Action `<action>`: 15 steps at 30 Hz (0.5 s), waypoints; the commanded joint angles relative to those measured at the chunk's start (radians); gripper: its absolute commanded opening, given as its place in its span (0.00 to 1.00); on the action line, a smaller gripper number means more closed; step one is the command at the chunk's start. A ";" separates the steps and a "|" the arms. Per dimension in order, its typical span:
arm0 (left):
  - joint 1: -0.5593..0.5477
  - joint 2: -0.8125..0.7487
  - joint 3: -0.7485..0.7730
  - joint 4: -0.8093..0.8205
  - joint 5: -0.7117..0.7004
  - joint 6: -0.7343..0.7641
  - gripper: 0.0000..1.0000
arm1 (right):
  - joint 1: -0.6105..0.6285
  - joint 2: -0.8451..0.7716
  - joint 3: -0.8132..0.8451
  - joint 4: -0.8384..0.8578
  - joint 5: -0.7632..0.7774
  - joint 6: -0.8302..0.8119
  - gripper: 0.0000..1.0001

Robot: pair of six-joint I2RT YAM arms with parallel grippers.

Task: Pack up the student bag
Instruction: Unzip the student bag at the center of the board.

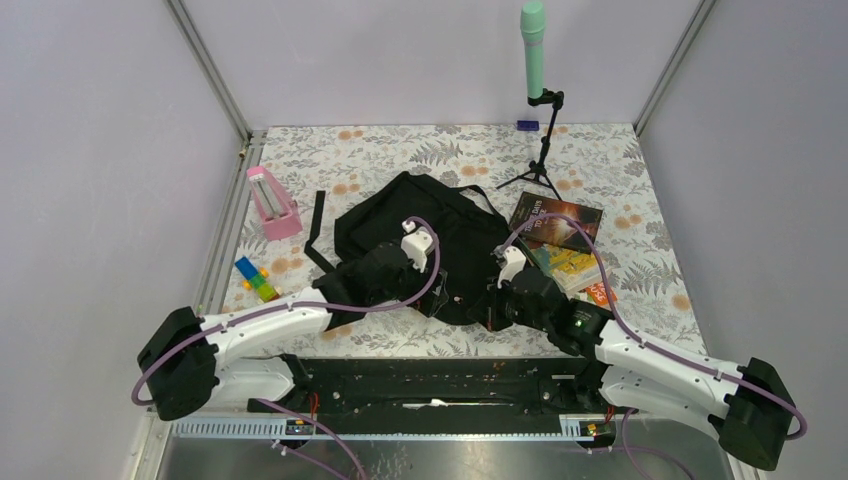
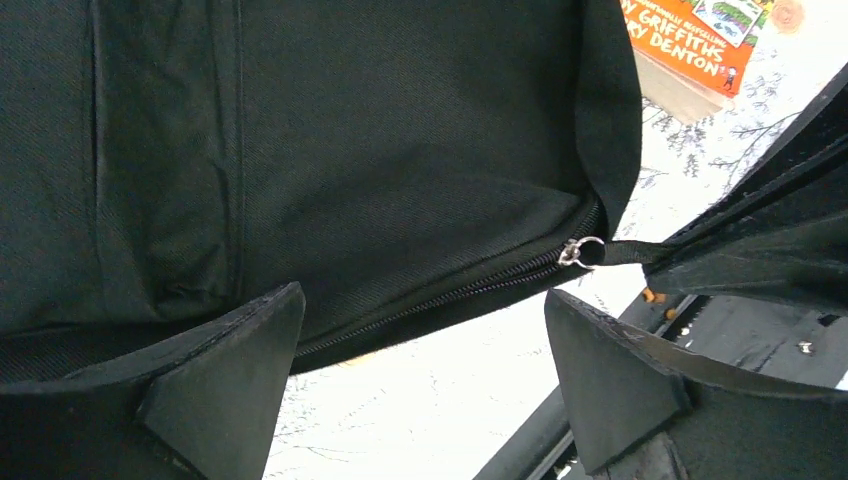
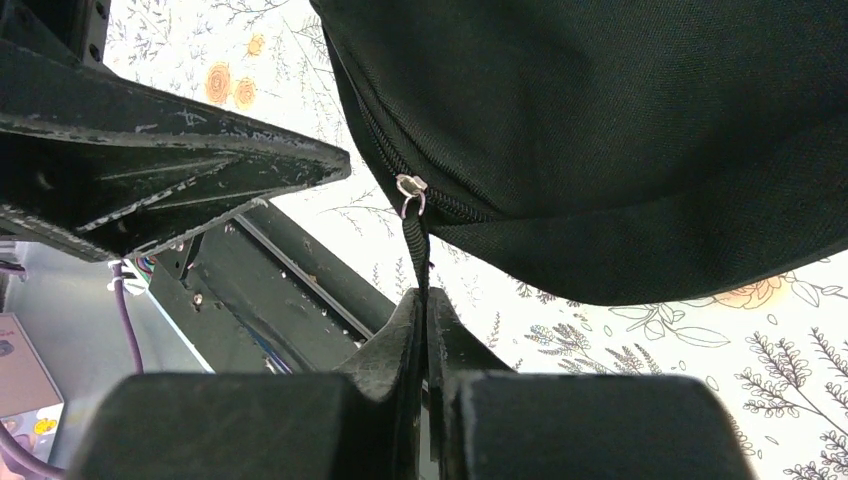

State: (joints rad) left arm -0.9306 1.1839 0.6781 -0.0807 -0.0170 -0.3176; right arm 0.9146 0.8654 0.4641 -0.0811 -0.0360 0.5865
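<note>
Floral-patterned bench carries the student bag at its centre, with books just beside it on the right. At the bag's near edge, the zip pull strap is pinched tight in the right end effector. Beside it, the left end effector gapes wide over the zip line, apparently not touching the fabric.

This looks like a lab test cell. Plain panels framed by aluminium rails wall in a table with a floral cover. A green microphone stands on a tripod.
</note>
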 commanded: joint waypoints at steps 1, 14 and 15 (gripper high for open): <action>-0.004 0.019 0.057 0.076 -0.021 0.105 0.94 | 0.004 -0.035 -0.019 0.001 0.025 0.027 0.00; -0.006 0.105 0.058 0.151 0.012 0.149 0.81 | 0.003 -0.023 -0.009 0.016 0.010 0.021 0.00; -0.005 0.119 0.060 0.158 0.040 0.154 0.80 | 0.003 -0.021 -0.010 0.023 0.002 0.022 0.00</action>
State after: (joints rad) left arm -0.9321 1.2770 0.7052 -0.0135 -0.0177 -0.2016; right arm 0.9146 0.8406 0.4454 -0.0803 -0.0353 0.6041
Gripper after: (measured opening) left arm 0.815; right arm 0.022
